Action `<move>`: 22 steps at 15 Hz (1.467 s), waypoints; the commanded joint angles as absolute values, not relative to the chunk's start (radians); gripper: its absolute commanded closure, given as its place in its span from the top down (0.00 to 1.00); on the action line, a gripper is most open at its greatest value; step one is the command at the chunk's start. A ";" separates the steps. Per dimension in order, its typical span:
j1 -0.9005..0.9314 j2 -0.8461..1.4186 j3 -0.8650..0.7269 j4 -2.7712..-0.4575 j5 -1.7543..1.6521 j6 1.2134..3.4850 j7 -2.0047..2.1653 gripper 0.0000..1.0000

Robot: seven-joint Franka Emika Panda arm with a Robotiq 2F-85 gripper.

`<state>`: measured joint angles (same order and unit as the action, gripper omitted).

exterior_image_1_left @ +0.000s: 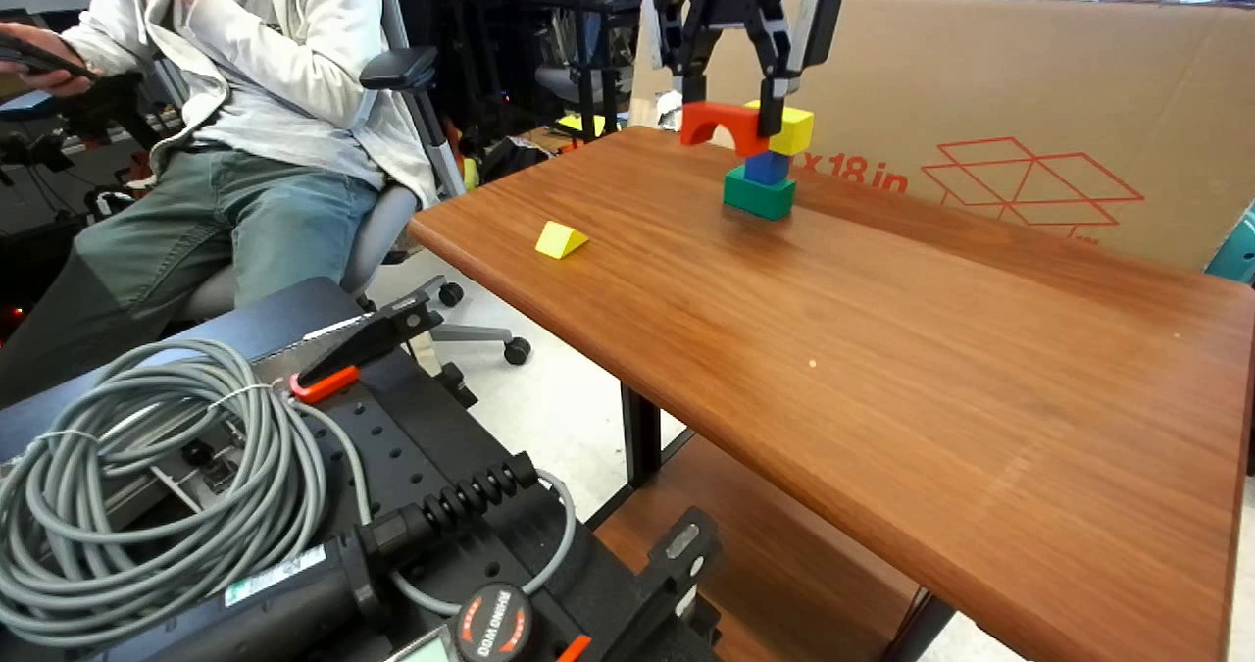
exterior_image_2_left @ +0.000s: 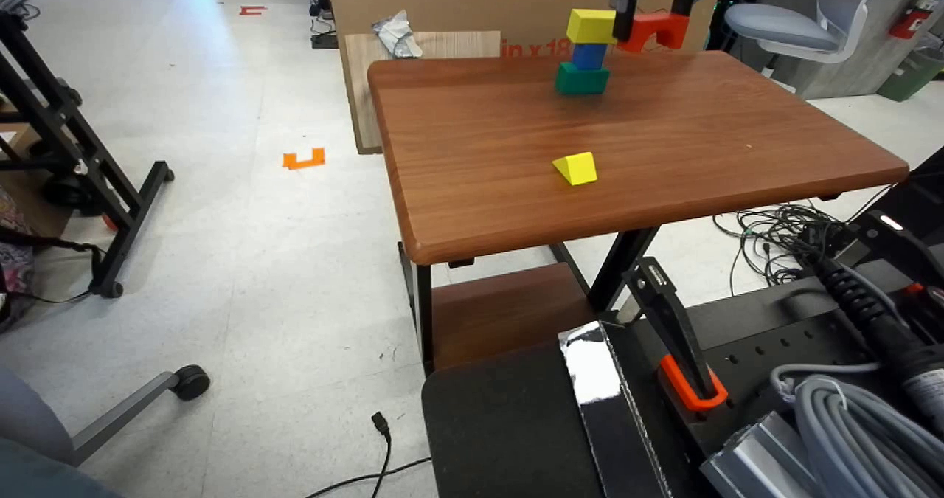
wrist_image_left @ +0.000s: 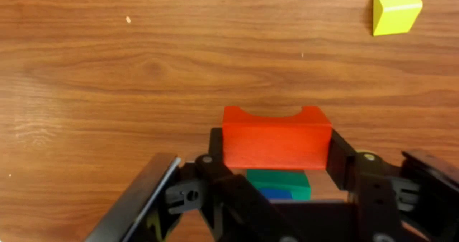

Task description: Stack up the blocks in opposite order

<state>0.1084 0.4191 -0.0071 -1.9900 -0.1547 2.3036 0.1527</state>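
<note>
My gripper (exterior_image_1_left: 732,111) is shut on a red arch-shaped block (exterior_image_1_left: 721,116) and holds it above the table. The arch also shows in the wrist view (wrist_image_left: 276,147) between both fingers, its opening facing down. A stack stands on the table near its back edge: a wide green block (exterior_image_2_left: 581,80) at the bottom, a blue block (exterior_image_2_left: 588,56) on it and a yellow block (exterior_image_2_left: 591,26) on top. The gripper and arch are beside the yellow block at about its height; I cannot tell whether they touch it. In the wrist view the yellow block is hidden behind the gripper.
A small yellow wedge (exterior_image_1_left: 561,240) lies on the wooden table (exterior_image_1_left: 931,368), apart from the stack. A large cardboard sheet (exterior_image_1_left: 980,83) stands upright behind the table. A person (exterior_image_1_left: 235,103) sits beyond the table's end. A black cart with coiled cable (exterior_image_1_left: 157,485) stands in front.
</note>
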 commanded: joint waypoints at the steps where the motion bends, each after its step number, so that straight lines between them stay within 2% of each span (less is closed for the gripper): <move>1: 0.077 0.408 0.000 -2.076 -0.127 2.371 0.111 0.42; 16: 0.052 0.501 0.001 -2.145 -0.100 2.564 0.044 0.42; 17: 0.055 0.505 -0.003 -2.143 -0.105 2.566 0.047 0.74; 18: 0.054 0.508 -0.002 -2.141 -0.102 2.568 0.048 0.74; 19: 0.048 0.508 0.004 -2.141 -0.091 2.564 0.041 0.97; 21: 0.047 0.493 0.005 -2.151 -0.090 2.569 0.041 0.95; 22: 0.050 0.479 0.001 -2.158 -0.094 2.570 0.046 1.00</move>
